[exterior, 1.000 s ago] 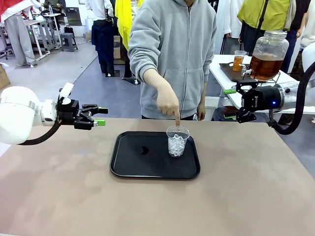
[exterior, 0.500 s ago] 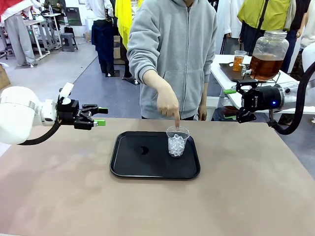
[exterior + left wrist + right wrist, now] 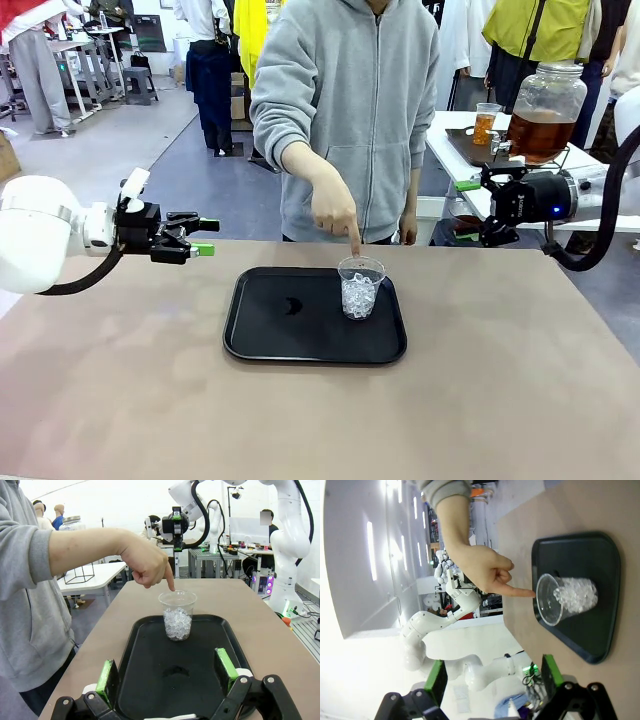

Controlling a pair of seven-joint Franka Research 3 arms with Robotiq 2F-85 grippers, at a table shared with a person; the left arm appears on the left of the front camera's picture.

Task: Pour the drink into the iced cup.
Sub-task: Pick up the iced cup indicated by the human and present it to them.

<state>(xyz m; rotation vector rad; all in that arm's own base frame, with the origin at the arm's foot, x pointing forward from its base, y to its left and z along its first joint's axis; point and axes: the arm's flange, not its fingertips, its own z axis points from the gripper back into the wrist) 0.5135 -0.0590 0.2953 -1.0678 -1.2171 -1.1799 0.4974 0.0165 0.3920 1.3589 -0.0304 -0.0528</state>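
Observation:
The iced cup (image 3: 361,287), clear plastic with ice cubes in it, stands upright on the right part of a black tray (image 3: 290,340). A person's hand (image 3: 335,212) points a finger down at its rim. The drink (image 3: 540,135) is amber liquid in a big glass jar with a spigot, on a white side table behind my right arm. My left gripper (image 3: 207,237) hovers open left of the tray, facing the iced cup (image 3: 177,615) between its fingers (image 3: 106,677). My right gripper (image 3: 466,211) hangs open off the table's right far side; its view shows the iced cup (image 3: 567,599) sideways.
A small cup of orange drink (image 3: 486,122) stands on a dark tray beside the jar. The person in a grey hoodie (image 3: 350,100) stands at the far edge of the brown table (image 3: 320,420). The tray's left half is bare.
The person has shifted slightly to the left, finger still over the cup's rim. Both arms and the cup stay put.

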